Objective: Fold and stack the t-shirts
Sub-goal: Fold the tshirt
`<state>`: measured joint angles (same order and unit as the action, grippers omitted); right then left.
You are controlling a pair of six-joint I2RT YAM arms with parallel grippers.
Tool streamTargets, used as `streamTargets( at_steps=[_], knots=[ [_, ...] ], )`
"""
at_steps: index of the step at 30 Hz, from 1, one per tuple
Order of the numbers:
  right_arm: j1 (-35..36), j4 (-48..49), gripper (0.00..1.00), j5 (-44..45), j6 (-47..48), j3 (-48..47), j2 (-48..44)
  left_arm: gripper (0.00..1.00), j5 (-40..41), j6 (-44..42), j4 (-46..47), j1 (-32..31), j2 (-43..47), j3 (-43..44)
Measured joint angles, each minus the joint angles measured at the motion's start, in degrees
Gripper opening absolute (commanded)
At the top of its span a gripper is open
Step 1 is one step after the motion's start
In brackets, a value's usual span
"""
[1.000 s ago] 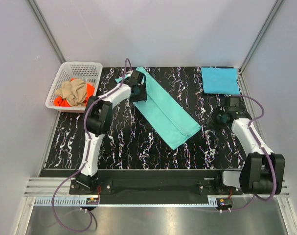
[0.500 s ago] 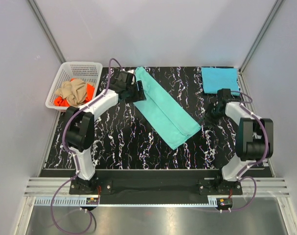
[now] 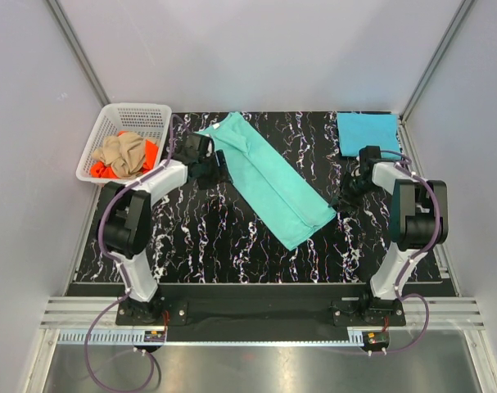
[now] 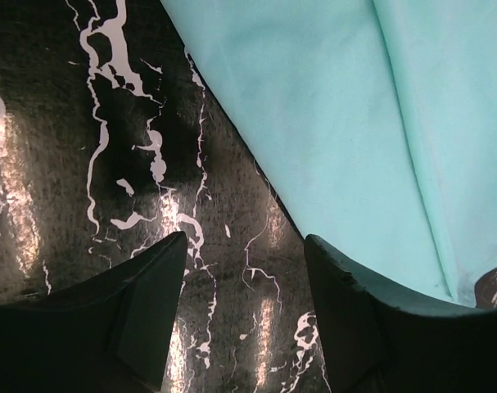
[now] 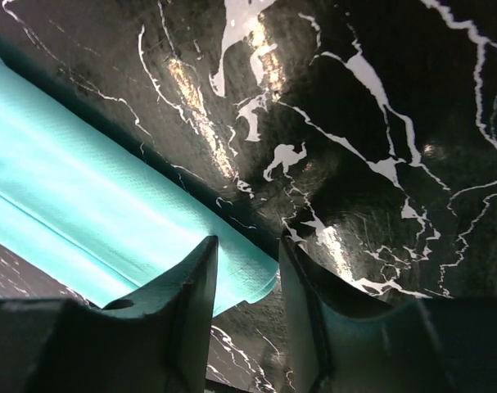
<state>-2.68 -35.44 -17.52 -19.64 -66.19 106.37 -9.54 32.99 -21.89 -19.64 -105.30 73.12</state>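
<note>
The mint-teal t-shirt [image 3: 273, 182] lies folded into a long strip running diagonally across the middle of the table. My left gripper [image 3: 217, 172] is open and empty, just left of the strip's far end. In the left wrist view [image 4: 244, 246] it hangs over bare table with the shirt [image 4: 354, 115] at the upper right. My right gripper [image 3: 341, 199] is open beside the strip's near right corner. That corner [image 5: 240, 274] shows between its fingers [image 5: 191, 303]. The sky-blue t-shirt [image 3: 368, 134] lies folded at the back right. The tan [image 3: 124, 152] and orange [image 3: 98, 170] shirts are in the basket.
The white lattice basket [image 3: 133, 110] stands at the table's back left corner. The table top [image 3: 207, 237] is black with white veins. Grey walls close in the back and both sides.
My left gripper has drawn back left off the far end of the teal shirt, which now lies flat. My right gripper has moved a little left toward the shirt's near right corner.
</note>
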Motion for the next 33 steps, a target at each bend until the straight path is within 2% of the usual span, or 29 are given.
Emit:
streamTargets(
  at_steps=[2,3,6,10,13,16,18,21,23,27,33],
  knots=[
    [0.00,0.17,0.38,-0.66,0.39,0.17,0.07,0.65,-0.66,0.02,0.42,0.55,1.55,-1.03],
    [0.00,0.37,0.28,-1.14,0.44,0.52,0.07,0.65,-0.94,0.00,0.90,0.81,2.47,-1.86],
    [0.00,1.36,0.11,-2.86,-0.02,2.58,-0.50,0.66,-1.51,-0.26,1.03,1.62,5.51,-4.63],
    [0.04,4.66,0.02,-5.60,-2.69,9.70,-4.76,0.67,-1.44,-1.27,-0.17,2.10,6.86,-5.35],
    [2.08,7.08,0.00,-6.54,-6.82,16.37,-9.57,0.68,-1.42,-1.75,-0.61,2.27,9.14,-7.67],
    [9.53,8.90,0.01,-5.62,-11.93,20.96,-13.53,0.68,-1.38,-2.58,-1.75,2.25,14.21,-12.24],
    [16.55,11.56,0.07,-5.27,-16.76,24.46,-16.39,0.68,-1.25,-3.13,-2.84,2.23,17.99,-15.23],
    [24.76,13.70,0.21,-4.31,-23.39,30.08,-21.90,0.68,-1.03,-3.56,-3.63,1.75,25.64,-21.35],
    [26.34,13.49,0.29,-2.93,-26.62,32.59,-25.49,0.66,-1.27,-3.26,-3.85,1.14,31.21,-26.10],
    [26.73,12.66,0.38,0.48,-30.16,33.77,-32.06,0.65,-3.28,0.04,-2.84,-1.68,37.55,-34.38],
    [28.22,12.35,0.41,2.12,-29.46,33.57,-33.70,0.64,-4.07,7.19,1.11,-11.96,37.68,-42.14]
  ],
)
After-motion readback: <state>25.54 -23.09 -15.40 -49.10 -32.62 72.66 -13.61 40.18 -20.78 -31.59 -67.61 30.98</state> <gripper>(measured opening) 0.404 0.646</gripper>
